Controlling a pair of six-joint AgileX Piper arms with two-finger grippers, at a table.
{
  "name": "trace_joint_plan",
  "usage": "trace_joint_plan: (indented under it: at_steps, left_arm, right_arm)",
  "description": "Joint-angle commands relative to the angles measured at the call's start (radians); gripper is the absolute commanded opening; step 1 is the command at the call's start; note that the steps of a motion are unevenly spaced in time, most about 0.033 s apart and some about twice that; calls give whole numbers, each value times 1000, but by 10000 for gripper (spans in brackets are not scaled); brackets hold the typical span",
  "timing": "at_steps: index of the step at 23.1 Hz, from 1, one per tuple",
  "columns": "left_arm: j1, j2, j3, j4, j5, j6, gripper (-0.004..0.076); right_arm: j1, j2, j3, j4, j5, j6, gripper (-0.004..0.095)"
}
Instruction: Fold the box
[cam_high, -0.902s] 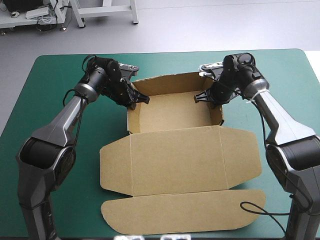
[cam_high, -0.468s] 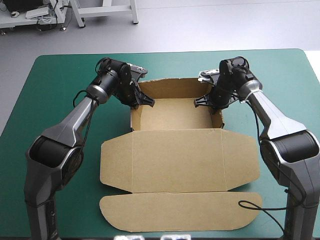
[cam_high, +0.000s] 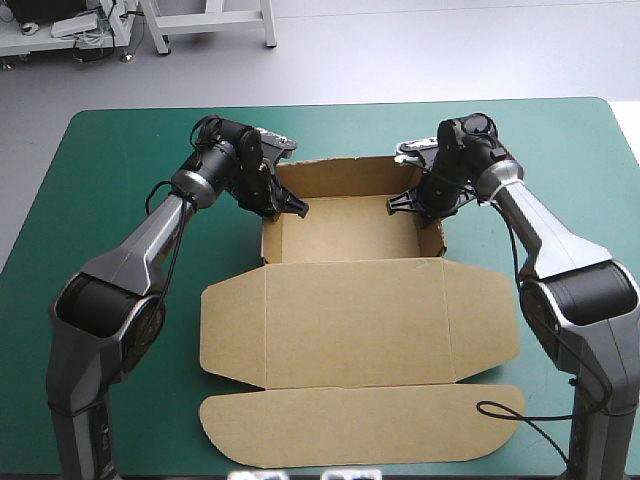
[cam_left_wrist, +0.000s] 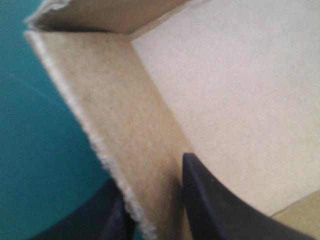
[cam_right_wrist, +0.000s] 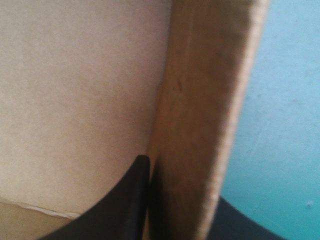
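Observation:
The brown box (cam_high: 345, 228) lies mid-table as an open tray with back and side walls raised. Its lid (cam_high: 350, 320) lies flat toward the front edge, with the rounded tuck flap (cam_high: 360, 425) beyond it. My left gripper (cam_high: 283, 205) is partly open around the tray's left wall near the back corner. In the left wrist view that wall (cam_left_wrist: 125, 125) runs between the black fingers (cam_left_wrist: 210, 200), one inside the tray and one outside. My right gripper (cam_high: 408, 200) is partly open around the right wall (cam_right_wrist: 205, 100) in the same way, one finger inside over the tray floor (cam_right_wrist: 75, 90).
The teal-green cover (cam_high: 100, 200) stretches wide on both sides of the box and behind it. The tuck flap ends close to the table's front edge.
Both grippers opened a little around the side walls. The tray is narrower, and its left side has shifted a little to the right.

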Motion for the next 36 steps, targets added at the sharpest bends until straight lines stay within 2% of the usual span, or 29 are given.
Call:
trace_joint_plan:
  at_steps: [1,3,4,7,14,20,22,25,26,30,36]
  left_arm:
    - [-8,-78,-21,-38,64,-6,415]
    - [-1,-88,-21,-36,64,-39,525]
    - [2,-94,-21,-36,64,-52,552]
    - [8,-109,-21,-38,64,-52,573]
    - [8,-158,-21,-27,64,-36,573]
    - [8,-301,-19,-25,64,4,554]
    - [8,-374,-19,-18,64,11,495]
    - [8,-503,-5,66,64,13,323]
    - [8,-556,23,95,64,33,259]
    - [8,-711,200,110,64,94,123]
    - [8,-881,566,131,62,102,73]
  right_arm:
    - [12,-68,-31,45,10,-28,442]
    - [12,-75,-31,45,10,-27,631]
    - [12,-78,-31,43,10,-27,696]
    - [12,-89,-31,44,10,-21,839]
    - [12,-130,-31,31,10,-19,847]
    - [1,-234,-31,20,10,-45,837]
    - [-14,-274,-31,20,10,-49,838]
    - [-32,-335,-31,18,10,-54,838]
    - [-34,-344,-31,20,10,-65,838]
    - [-34,-338,-31,22,10,-81,837]
    - [-34,-285,-31,23,-13,-82,838]
